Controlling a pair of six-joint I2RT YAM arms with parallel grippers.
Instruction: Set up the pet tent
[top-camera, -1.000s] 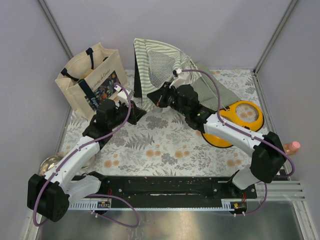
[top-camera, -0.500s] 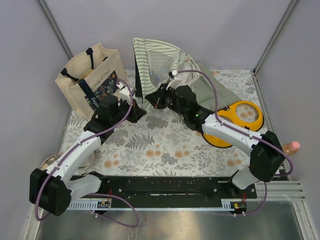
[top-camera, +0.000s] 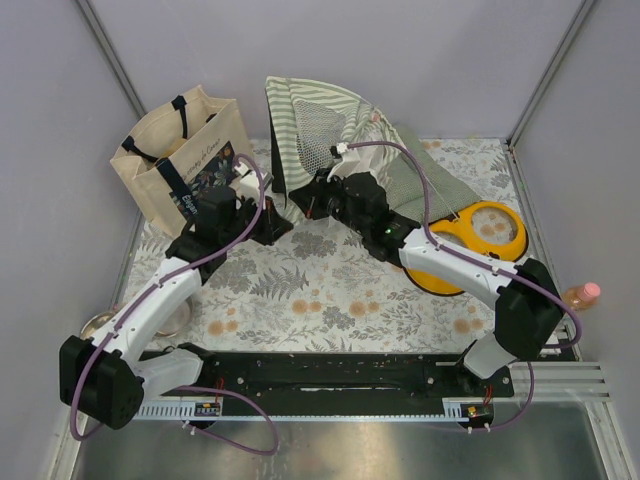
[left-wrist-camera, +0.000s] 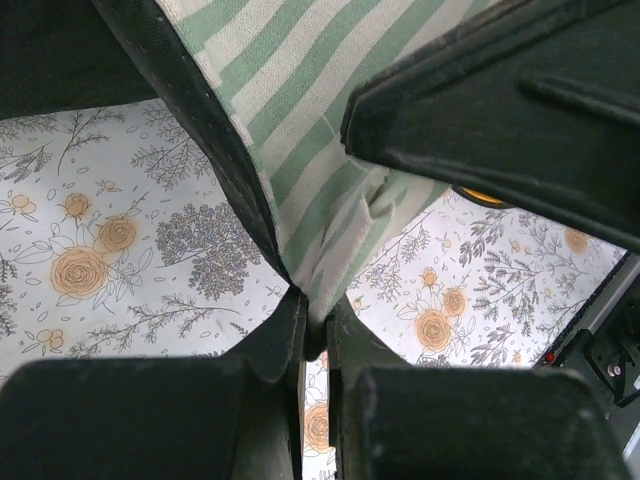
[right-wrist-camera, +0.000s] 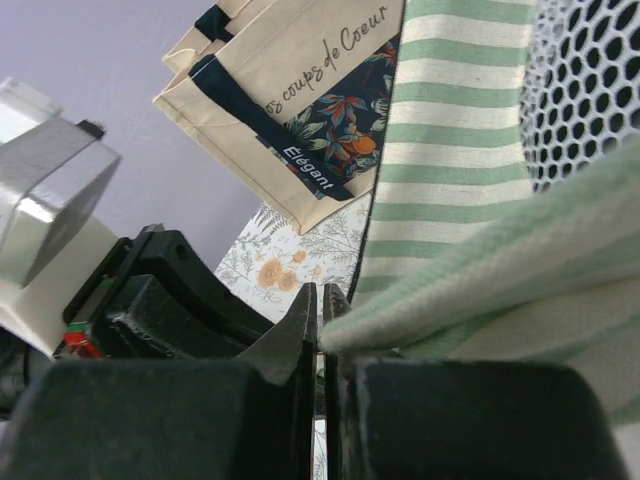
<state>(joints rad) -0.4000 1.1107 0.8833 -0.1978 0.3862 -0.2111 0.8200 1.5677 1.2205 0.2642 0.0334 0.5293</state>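
Observation:
The pet tent (top-camera: 312, 125), green-and-white striped with a mesh panel, stands partly raised at the back middle of the table. My left gripper (top-camera: 268, 226) is at its lower left corner, and in the left wrist view it (left-wrist-camera: 315, 312) is shut on a fold of the striped fabric (left-wrist-camera: 300, 130) beside the black edge binding. My right gripper (top-camera: 306, 204) is at the tent's lower front edge. In the right wrist view it (right-wrist-camera: 320, 300) is shut on a striped fabric edge (right-wrist-camera: 470, 270), with the mesh (right-wrist-camera: 590, 90) above. The two grippers are close together.
A beige canvas tote bag (top-camera: 180, 160) stands just left of the tent and shows in the right wrist view (right-wrist-camera: 290, 80). A green checked cushion (top-camera: 425, 180) and a yellow round disc (top-camera: 485, 240) lie to the right. A metal bowl (top-camera: 98, 326) sits at the left edge and a pink-capped bottle (top-camera: 583, 293) at the right edge.
The right gripper has moved a little and the left has stayed in place, both still holding the tent. The tent's lower edge has shifted with the right gripper.

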